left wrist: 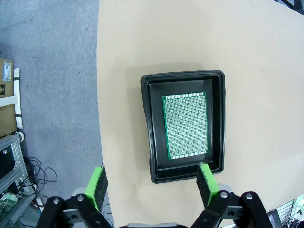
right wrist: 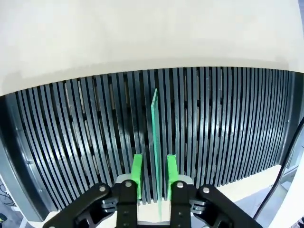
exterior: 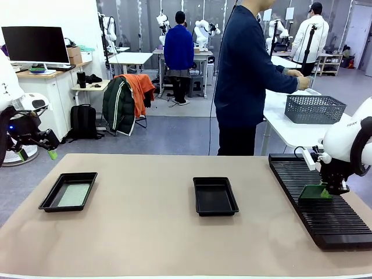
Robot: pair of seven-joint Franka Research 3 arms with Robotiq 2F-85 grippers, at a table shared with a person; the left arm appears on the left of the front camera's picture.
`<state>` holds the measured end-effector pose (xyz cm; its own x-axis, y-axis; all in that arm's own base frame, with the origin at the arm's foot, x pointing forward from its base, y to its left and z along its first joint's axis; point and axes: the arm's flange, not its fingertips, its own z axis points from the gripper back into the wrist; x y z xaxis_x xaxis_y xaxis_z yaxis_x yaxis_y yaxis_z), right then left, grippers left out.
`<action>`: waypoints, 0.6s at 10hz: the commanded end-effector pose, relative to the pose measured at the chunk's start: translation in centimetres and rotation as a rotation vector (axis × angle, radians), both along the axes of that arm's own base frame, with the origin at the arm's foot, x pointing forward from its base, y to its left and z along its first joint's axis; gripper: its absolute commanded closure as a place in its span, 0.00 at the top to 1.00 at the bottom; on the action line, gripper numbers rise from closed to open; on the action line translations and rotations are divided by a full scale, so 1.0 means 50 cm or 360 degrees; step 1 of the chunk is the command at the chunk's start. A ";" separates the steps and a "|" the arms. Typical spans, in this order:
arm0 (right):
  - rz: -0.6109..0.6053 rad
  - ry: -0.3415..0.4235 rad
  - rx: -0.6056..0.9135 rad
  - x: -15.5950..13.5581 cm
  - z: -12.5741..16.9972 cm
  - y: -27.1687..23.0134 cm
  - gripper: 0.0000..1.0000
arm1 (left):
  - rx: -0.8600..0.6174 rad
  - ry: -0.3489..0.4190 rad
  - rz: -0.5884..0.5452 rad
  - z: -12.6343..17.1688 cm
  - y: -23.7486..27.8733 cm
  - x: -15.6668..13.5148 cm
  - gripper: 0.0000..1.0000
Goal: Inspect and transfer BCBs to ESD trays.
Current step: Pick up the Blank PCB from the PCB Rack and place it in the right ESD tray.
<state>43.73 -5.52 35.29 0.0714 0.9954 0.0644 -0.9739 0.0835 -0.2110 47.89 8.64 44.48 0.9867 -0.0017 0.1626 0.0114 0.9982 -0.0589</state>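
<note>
One black ESD tray (exterior: 49, 200) lies at the table's left with a pale green BCB (exterior: 74, 195) flat inside. The left wrist view looks straight down on that tray (left wrist: 147, 123) and its BCB (left wrist: 186, 126). My left gripper (exterior: 38, 154) hangs open off the table's left edge, fingers wide apart (left wrist: 152, 173). A second ESD tray (exterior: 215, 196) sits empty at the centre. At the right, another BCB (exterior: 314, 193) stands on edge in the slotted rack (exterior: 325, 224). My right gripper (right wrist: 154, 166) straddles this board (right wrist: 154, 123), its pads close on either side with thin gaps showing.
The long black ribbed rack (right wrist: 228, 118) fills the table's right side. A person (exterior: 244, 75) stands beyond the far edge, turned toward a side table with a grey mesh basket (exterior: 314, 108). Bare tabletop lies between the two trays and along the front.
</note>
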 end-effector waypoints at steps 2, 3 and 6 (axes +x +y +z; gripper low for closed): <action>0.0024 -0.0058 0.0037 -0.005 -0.011 -0.001 0.13 | 0.0000 -0.0008 0.0003 -0.005 -0.001 -0.002 1.00; 0.0027 -0.0060 0.0039 -0.005 -0.010 0.000 0.11 | 0.0000 -0.0008 0.0003 -0.005 -0.001 -0.002 1.00; 0.0018 -0.0052 0.0015 -0.001 -0.010 0.002 0.00 | 0.0000 -0.0008 0.0003 -0.005 -0.001 -0.002 1.00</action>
<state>43.87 -5.44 35.45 0.0634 0.9959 0.0641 -0.9710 0.0764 -0.2265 47.89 8.64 44.48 0.9867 -0.0017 0.1626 0.0115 0.9982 -0.0589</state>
